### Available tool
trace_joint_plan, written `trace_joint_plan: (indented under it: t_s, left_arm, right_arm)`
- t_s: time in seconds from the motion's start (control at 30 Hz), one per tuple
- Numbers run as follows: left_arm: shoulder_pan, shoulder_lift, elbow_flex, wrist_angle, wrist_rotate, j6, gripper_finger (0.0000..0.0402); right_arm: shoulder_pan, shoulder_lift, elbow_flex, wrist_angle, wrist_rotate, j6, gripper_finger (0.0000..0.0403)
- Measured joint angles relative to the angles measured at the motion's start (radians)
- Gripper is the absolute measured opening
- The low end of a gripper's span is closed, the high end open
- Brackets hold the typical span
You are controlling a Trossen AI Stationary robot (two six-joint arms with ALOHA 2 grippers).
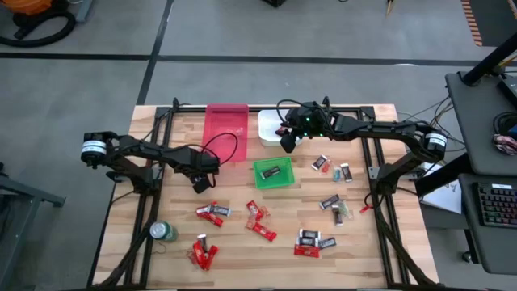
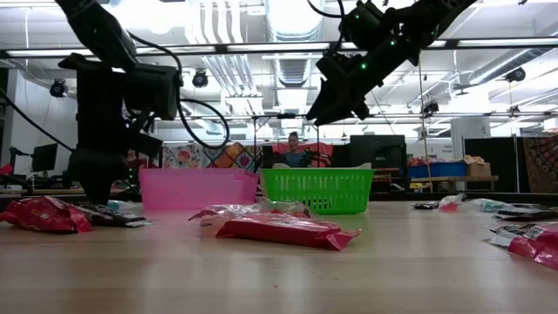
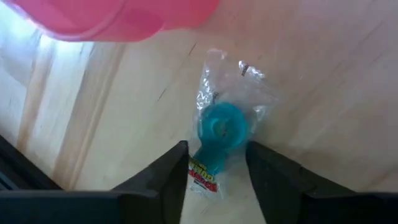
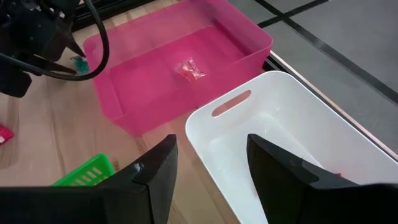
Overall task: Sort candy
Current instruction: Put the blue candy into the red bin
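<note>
The wooden table (image 1: pixel 242 255) carries everything, and the pink bin (image 1: pixel 225 129) at its back edge serves as the landmark. Just right of the pink bin stands the white bin (image 4: pixel 311 162), and in front of that, the small green basket (image 1: pixel 274 173). A green can (image 1: pixel 164 233) sits well forward and left of the pink bin. The candy is spread across the front half of the table, well forward of the pink bin: red-wrapped pieces (image 1: pixel 212 212) mostly in front of it, dark-wrapped ones (image 1: pixel 329 202) off to the right. One small piece (image 4: pixel 191 70) already lies inside the pink bin.

The left gripper (image 3: pixel 216 163) hangs low just in front of the pink bin's near corner, its fingers apart and straddling a clear-wrapped teal sweet (image 3: pixel 219 127) that lies flat on the wood; the wrapper's printed tail sits between the tips, untouched as far as can be seen. The right gripper (image 4: pixel 208 163) waits above the near wall of the white bin, fingers parted and holding nothing.

The step in hand looks like picking this sweet. To do it well, the left gripper should come forward so the tips bracket the round body rather than the thin tail, settle onto the wood, then close squarely; a grip on loose film alone could slip
</note>
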Motion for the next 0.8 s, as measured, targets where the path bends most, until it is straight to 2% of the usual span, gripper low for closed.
trace_joint_plan:
  t_s: [0.3, 0.53, 0.8]
  left_arm:
    - [0.000, 0.000, 0.018, -0.014, 0.039, -0.001, 0.0013]
    - [-0.013, -0.052, 0.055, -0.090, 0.086, 0.026, 0.0002]
    - [-0.026, -0.191, 0.078, -0.090, 0.172, 0.053, 0.0000]
  right_arm:
    - [0.013, 0.000, 0.000, 0.000, 0.000, -0.003, 0.0183]
    - [0.013, 0.000, 0.000, 0.000, 0.000, -0.008, 0.0183]
    - [0.013, 0.000, 0.000, 0.000, 0.000, -0.017, 0.0183]
